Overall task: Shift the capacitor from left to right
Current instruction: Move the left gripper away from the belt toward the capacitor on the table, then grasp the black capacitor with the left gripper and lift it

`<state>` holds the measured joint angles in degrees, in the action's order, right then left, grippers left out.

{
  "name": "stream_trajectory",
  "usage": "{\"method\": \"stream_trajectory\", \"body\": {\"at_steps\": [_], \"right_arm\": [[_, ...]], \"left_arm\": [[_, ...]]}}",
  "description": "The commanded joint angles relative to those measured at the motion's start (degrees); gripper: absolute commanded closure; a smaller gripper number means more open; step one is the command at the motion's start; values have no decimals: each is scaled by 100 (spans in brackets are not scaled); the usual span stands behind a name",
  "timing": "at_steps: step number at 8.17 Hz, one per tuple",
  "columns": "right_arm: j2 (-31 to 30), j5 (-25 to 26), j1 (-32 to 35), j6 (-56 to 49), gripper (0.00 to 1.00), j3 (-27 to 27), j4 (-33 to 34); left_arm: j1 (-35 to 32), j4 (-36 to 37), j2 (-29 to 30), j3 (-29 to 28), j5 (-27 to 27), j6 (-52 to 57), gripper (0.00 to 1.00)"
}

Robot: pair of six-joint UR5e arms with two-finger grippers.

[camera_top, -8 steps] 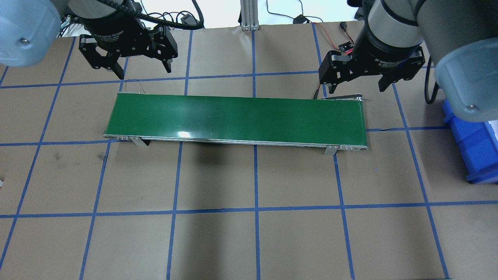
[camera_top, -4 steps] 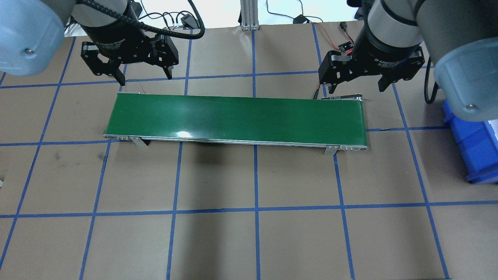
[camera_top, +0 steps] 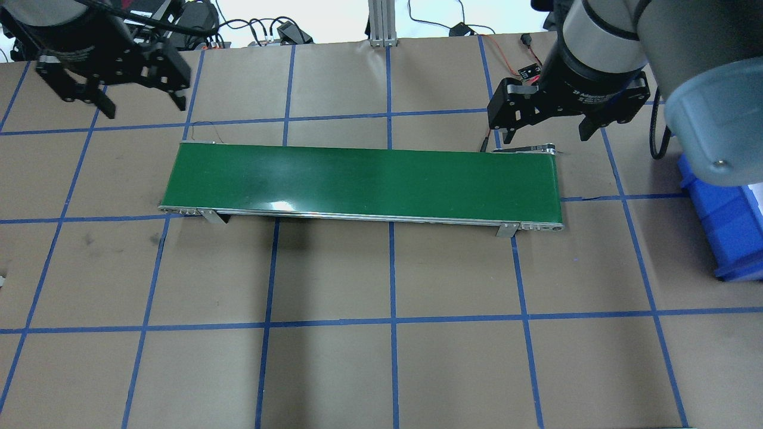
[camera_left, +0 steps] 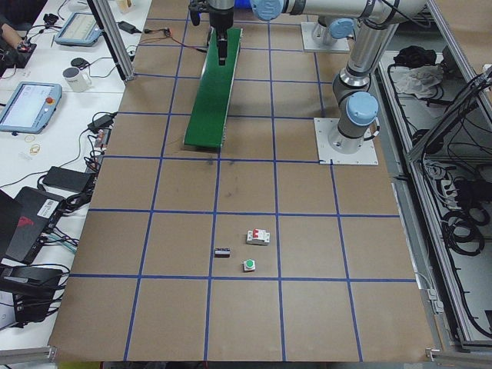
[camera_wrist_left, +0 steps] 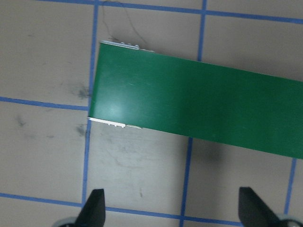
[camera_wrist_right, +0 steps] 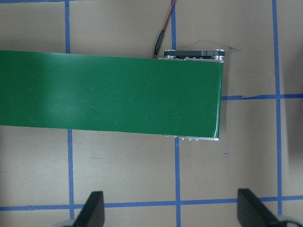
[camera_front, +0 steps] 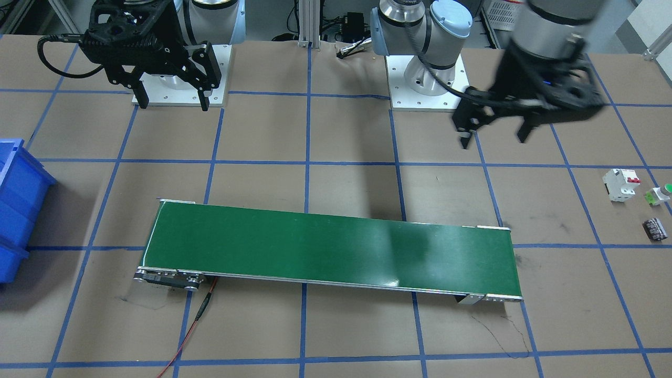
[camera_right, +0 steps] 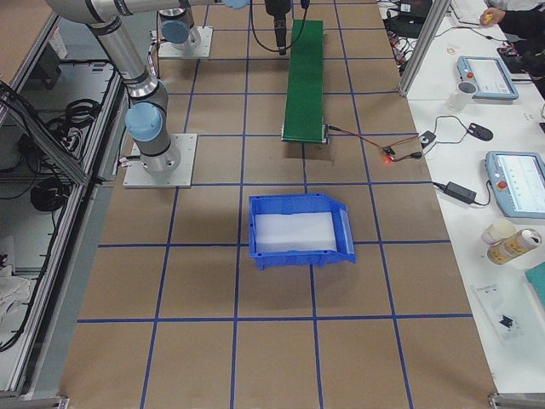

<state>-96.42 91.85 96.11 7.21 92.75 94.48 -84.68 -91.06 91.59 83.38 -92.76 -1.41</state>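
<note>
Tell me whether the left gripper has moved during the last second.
Yes. In the overhead view the left gripper has swung to the view's left, from behind the green conveyor belt's left end to mostly beyond that end.

green conveyor belt (camera_front: 331, 252), capacitor (camera_front: 654, 229) lies well beyond its robot-left end, left gripper (camera_front: 493, 139) hangs spread robot-side of that end, blurred

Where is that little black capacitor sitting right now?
In the front-facing view the capacitor lies on the table at the far right, the robot's left side, just below the green push button and white circuit breaker.
</note>
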Motion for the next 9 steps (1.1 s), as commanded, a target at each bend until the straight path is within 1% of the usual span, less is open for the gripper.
{"method": "stream_trajectory", "body": {"at_steps": [1, 2, 3, 4, 6, 7, 8, 9], "right_arm": [[0, 9, -4, 0, 0, 6, 0], [0, 0, -4, 0, 0, 6, 0], [0, 0, -4, 0, 0, -2, 0], [0, 0, 4, 0, 0, -3, 0], [0, 0, -4, 0, 0, -2, 0], [0, 0, -4, 0, 0, -3, 0], [0, 0, -4, 0, 0, 6, 0], [0, 0, -4, 0, 0, 6, 0]], "left_arm": [[1782, 36, 122, 12, -66, 2032, 0], [2206, 71, 166, 64, -389, 2578, 0], [2619, 367, 444, 65, -488, 3193, 0], [3102, 892, 813, 82, -480, 3730, 0], [3921, 1527, 1568, 73, -480, 4347, 0], [4151, 2113, 1964, 73, -462, 4768, 0], [4301, 2424, 2325, 56, -445, 5033, 0], [4476, 2531, 2511, 47, -436, 5280, 0]]}}
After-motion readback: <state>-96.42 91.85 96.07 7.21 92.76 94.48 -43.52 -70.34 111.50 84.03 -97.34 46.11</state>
